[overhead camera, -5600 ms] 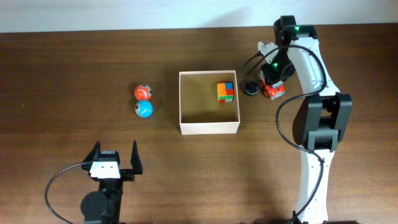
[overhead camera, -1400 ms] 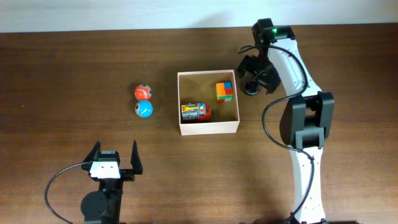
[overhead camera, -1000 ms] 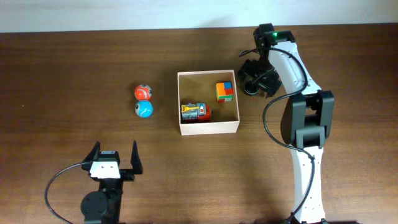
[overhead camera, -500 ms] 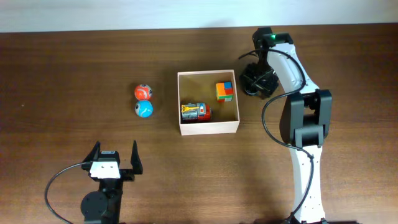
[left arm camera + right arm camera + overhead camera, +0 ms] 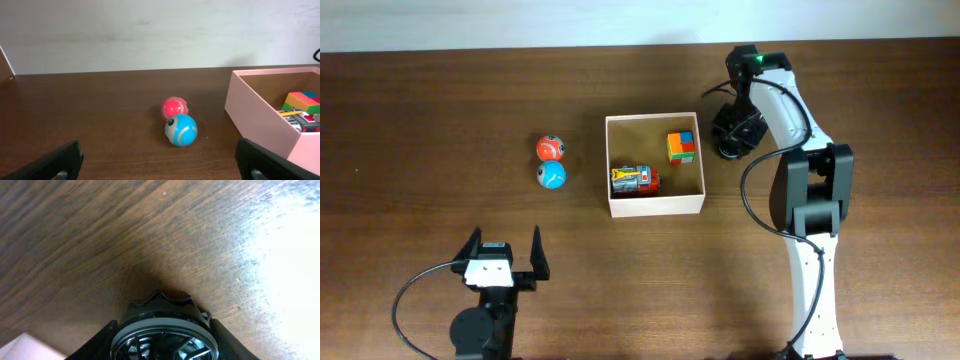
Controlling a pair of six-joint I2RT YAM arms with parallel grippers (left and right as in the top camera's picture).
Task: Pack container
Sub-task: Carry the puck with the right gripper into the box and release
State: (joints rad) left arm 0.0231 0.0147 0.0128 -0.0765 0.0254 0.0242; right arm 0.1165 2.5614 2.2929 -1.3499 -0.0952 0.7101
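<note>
Overhead and wrist views. The container (image 5: 656,204), a square, shallow white-walled cardboard box with a tan floor, sits mid-bench on the dark wood-grain bench (image 5: 420,120). Inside it are a multicoloured block cube (image 5: 681,147) at the right wall and a red-and-yellow toy car (image 5: 634,180) near the front wall. Two glossy balls, red (image 5: 550,148) and blue (image 5: 551,176), touch each other to its left. The right pincer (image 5: 733,135), just beside the box's right wall, grips a black toothed wheel (image 5: 164,330) with a grey ring. The left pincer (image 5: 504,240) is spread wide, holding nothing.
</note>
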